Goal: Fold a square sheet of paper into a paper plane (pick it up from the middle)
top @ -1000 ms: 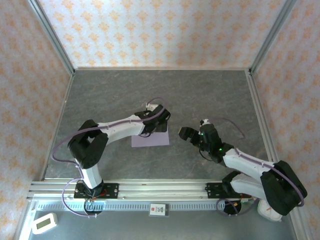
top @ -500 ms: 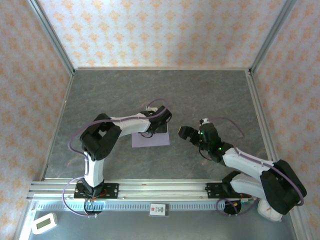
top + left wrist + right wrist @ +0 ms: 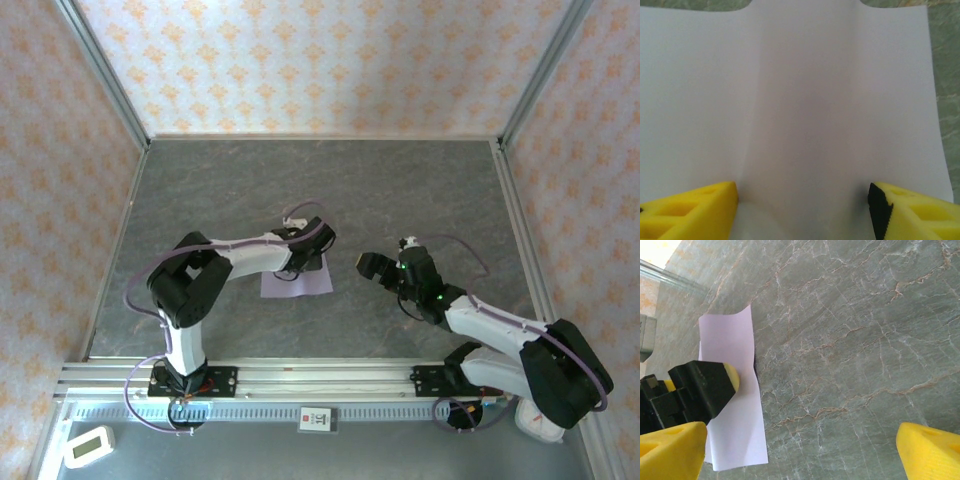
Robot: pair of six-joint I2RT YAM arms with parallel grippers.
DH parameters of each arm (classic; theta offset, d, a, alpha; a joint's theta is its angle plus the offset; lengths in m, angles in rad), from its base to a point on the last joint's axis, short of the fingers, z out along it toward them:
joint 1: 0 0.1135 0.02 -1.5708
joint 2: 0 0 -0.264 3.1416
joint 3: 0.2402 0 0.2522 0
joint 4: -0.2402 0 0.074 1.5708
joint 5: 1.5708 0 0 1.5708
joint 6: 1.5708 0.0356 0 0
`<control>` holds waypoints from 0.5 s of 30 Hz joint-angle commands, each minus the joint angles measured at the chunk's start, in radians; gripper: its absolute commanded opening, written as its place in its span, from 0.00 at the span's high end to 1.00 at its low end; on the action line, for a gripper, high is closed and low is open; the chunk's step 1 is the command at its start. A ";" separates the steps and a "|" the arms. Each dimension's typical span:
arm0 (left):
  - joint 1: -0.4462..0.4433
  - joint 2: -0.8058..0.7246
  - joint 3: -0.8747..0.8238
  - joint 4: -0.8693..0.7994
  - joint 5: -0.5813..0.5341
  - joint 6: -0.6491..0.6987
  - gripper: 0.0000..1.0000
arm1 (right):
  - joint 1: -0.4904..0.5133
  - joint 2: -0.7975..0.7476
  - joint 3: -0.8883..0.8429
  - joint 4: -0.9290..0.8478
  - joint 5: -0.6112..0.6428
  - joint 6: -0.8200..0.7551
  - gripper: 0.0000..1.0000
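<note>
**Table.** The grey marbled table [image 3: 410, 190] takes up the centre of the top view. It is enclosed on three sides by patterned walls [image 3: 300, 60].

**Arms.** The left arm [image 3: 240, 252] rises from the lower left of the frame and reaches toward the centre. The right arm [image 3: 495, 328] rises from the lower right and points up and to the left.

**Sheet, position.** The square sheet of paper [image 3: 298, 284] lies on the table just left of centre. It sits directly under the left gripper [image 3: 312, 252], which covers the sheet's upper right part. The right gripper [image 3: 372, 266] is to the right of the sheet, near it but apart from it.

**Left gripper.** In the left wrist view, the sheet [image 3: 800, 100] spans nearly the whole frame. The two yellow fingers [image 3: 695, 212] occupy the lower corners, set apart, with their tips down at the paper surface. The paper between them is not yet clamped.

**Right gripper.** In the right wrist view, the yellow fingers [image 3: 670, 452] are spread wide at the lower left and lower right. Bare table lies between them and nothing is held.

**Sheet, appearance.**
- It is plain pale lilac with no print.
- A soft raised ridge runs up its middle between the left fingers.
- Seen from the right wrist, the sheet [image 3: 727, 335] is at the left of the frame, and its far edge is bowed upward off the table.
</note>
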 commanded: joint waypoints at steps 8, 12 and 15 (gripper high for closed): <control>0.008 -0.150 0.009 -0.010 0.024 0.053 0.66 | -0.008 0.006 0.027 0.000 0.016 -0.010 0.04; 0.005 -0.206 0.008 0.041 0.069 0.067 0.67 | -0.007 0.004 0.031 -0.006 0.018 -0.010 0.04; 0.002 -0.281 -0.021 0.135 0.143 0.066 0.67 | -0.010 0.003 0.039 -0.018 0.028 -0.017 0.04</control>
